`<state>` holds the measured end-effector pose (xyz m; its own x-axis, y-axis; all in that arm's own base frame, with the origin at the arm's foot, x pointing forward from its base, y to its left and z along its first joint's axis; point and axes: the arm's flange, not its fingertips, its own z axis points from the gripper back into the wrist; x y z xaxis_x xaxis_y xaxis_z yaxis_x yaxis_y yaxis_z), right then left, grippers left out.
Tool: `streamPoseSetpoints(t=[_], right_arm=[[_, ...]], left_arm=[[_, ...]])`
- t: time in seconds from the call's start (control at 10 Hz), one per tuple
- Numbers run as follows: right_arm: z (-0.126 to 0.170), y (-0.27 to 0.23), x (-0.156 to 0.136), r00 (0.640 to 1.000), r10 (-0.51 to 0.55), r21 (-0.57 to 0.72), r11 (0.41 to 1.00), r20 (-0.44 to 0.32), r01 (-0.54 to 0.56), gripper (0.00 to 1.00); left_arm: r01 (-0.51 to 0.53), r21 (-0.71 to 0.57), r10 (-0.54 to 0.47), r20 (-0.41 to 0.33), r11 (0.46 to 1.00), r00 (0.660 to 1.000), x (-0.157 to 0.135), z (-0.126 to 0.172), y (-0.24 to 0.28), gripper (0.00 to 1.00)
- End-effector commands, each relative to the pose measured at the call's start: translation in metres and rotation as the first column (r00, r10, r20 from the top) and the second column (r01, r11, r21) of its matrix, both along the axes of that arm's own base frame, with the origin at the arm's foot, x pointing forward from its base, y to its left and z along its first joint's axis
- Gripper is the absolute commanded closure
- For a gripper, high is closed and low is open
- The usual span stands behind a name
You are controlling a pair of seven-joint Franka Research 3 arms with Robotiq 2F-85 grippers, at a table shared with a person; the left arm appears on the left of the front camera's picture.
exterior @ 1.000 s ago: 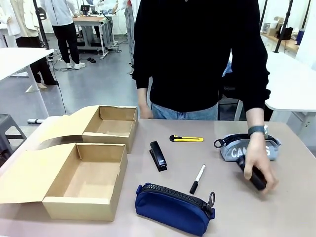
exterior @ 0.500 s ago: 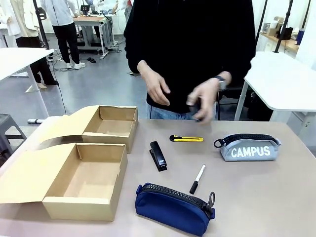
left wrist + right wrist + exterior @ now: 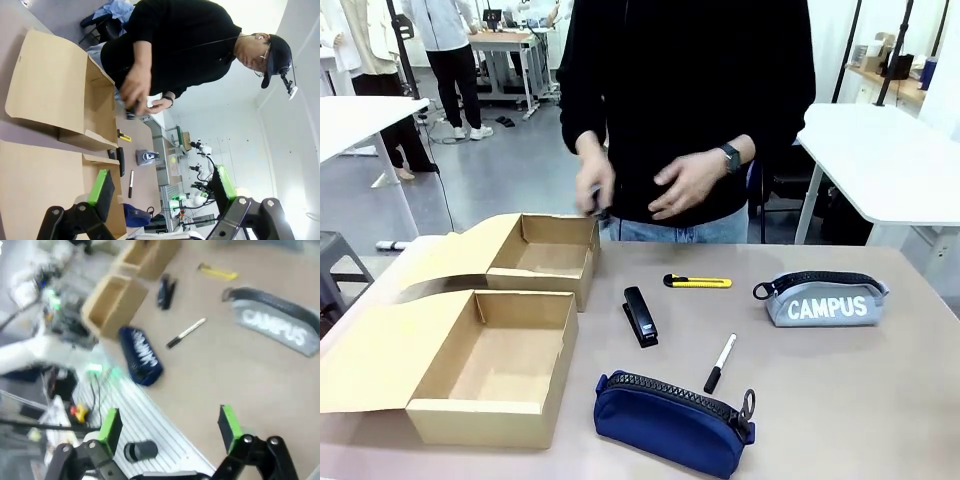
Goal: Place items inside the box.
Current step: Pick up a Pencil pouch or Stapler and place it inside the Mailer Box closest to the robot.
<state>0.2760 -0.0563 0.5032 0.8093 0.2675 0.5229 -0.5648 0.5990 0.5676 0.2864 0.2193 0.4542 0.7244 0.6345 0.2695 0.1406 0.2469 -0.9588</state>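
An open cardboard box [image 3: 535, 335] lies at the table's left, a second one [image 3: 582, 262] behind it. A person's hand holds a black stapler [image 3: 599, 209] just above the far box's right rim. On the table lie a second black stapler [image 3: 640, 315], a yellow utility knife [image 3: 698, 281], a white marker [image 3: 720, 362], a navy pouch [image 3: 672, 408] and a grey "CAMPUS" pouch [image 3: 825, 298]. My left gripper [image 3: 162, 192] is open beside the boxes [image 3: 50, 85], far from the hand. My right gripper [image 3: 169, 432] is open above the table's near edge, with the grey pouch [image 3: 275, 320] and marker [image 3: 186, 333] beyond it.
The person stands at the far side, both hands raised over the table's back edge. White tables [image 3: 890, 160] flank the scene. The right wrist view is motion-blurred. Bare tabletop [image 3: 860, 400] lies at the front right.
The person's hand lifted a black stapler from beside the grey pouch at the right and carried it left, to above the far box. The other items stayed put.
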Motion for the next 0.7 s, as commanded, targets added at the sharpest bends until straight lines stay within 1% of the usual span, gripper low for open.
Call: streamPoseSetpoints(t=[0.0,0.1,0.2,0.3,0.4,0.5,0.6], right_arm=[[-0.064,0.114,-0.076,0.911,0.399,-0.143,0.913,0.103,-0.383,0.00],[-0.080,0.149,-0.097,0.848,0.522,-0.188,0.846,0.094,-0.500,0.00],[-0.095,0.173,-0.112,0.808,0.579,-0.247,0.804,0.113,-0.541,0.00],[-0.108,0.185,-0.126,0.764,0.638,-0.320,0.747,0.100,-0.582,0.00],[-0.113,0.184,-0.133,0.716,0.691,-0.401,0.686,0.099,-0.607,0.00],[0.000,0.175,-0.042,0.812,0.584,-0.267,0.782,-0.001,-0.563,0.00],[0.000,0.175,-0.042,0.812,0.584,-0.267,0.782,-0.001,-0.563,0.00]], left_arm=[[-0.001,-0.004,0.001,0.036,1.000,0.999,0.001,0.001,0.001,0.00],[-0.001,-0.004,0.001,0.036,1.000,0.999,0.001,0.001,0.001,0.00],[-0.001,-0.004,0.001,0.036,1.000,0.999,0.001,0.001,0.001,0.00],[-0.001,-0.004,0.001,0.036,1.000,0.999,0.001,0.001,0.001,0.00],[-0.001,-0.004,0.001,0.036,1.000,0.999,0.001,0.001,0.001,0.00],[-0.001,-0.004,0.001,0.036,1.000,0.999,0.001,0.001,0.001,0.00],[-0.001,-0.004,0.001,0.036,1.000,0.999,0.001,0.001,0.001,0.00]])
